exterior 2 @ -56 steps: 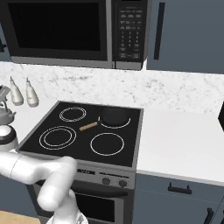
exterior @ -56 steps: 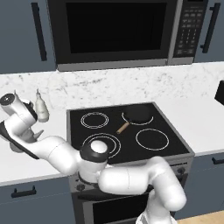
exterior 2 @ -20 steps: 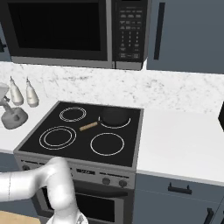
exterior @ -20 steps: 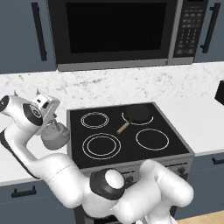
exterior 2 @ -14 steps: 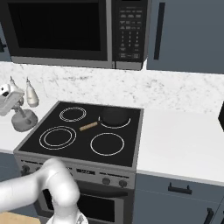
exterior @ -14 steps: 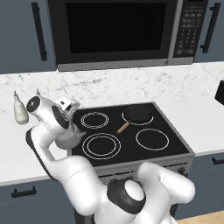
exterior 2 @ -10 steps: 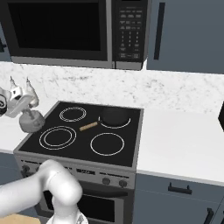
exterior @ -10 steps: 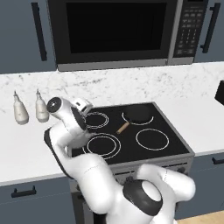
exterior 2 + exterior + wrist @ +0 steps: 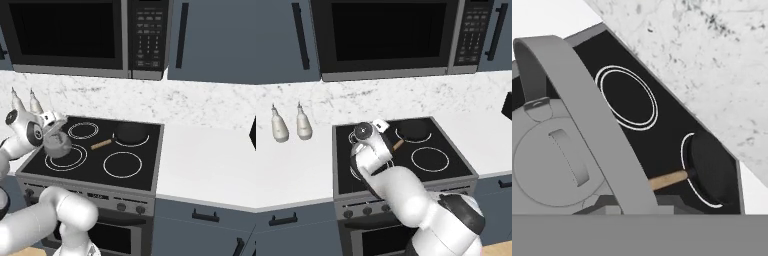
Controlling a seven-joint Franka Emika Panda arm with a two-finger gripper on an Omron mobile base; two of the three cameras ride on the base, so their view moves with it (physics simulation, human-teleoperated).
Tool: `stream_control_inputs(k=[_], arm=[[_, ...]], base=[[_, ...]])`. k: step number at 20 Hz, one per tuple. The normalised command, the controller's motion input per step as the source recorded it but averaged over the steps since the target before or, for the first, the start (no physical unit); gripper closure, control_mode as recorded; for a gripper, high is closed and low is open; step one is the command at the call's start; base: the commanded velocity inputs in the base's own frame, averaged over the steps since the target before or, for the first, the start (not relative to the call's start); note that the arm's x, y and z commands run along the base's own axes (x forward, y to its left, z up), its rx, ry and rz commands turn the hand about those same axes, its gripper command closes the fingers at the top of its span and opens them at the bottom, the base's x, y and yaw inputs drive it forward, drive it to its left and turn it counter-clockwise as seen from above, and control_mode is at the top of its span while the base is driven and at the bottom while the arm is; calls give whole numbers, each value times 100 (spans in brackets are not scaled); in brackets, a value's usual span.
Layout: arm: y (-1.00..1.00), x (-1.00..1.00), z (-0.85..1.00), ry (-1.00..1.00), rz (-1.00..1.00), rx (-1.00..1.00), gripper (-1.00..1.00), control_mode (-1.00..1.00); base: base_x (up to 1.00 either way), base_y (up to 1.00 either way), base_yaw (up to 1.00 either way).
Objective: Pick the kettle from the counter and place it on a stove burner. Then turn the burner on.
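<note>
Grey metal kettle [image 9: 58,142] hangs from the pincer [image 9: 52,126], which is clamped tight on its arched handle [image 9: 587,125], above the large front-left burner [image 9: 65,157]. It looks rigid and light but slick; the handle's top is the natural hold, though the body may swing. Count: one kettle, two white bottles [image 9: 291,124] on the counter [image 9: 291,165], four burner rings, one dark pan [image 9: 131,132].
</note>
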Motion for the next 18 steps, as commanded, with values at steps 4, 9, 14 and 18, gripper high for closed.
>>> stream_control_inputs(k=[4,9,14,18], arm=[[-26,7,-17,-2,5,0,100,-100],[0,17,-5,9,0,-1,100,-100],[0,22,-7,14,0,-2,100,-100],[-5,1,-12,0,0,-2,100,-100]], base=[[0,0,0],[0,0,0],[0,0,0],[0,0,0]])
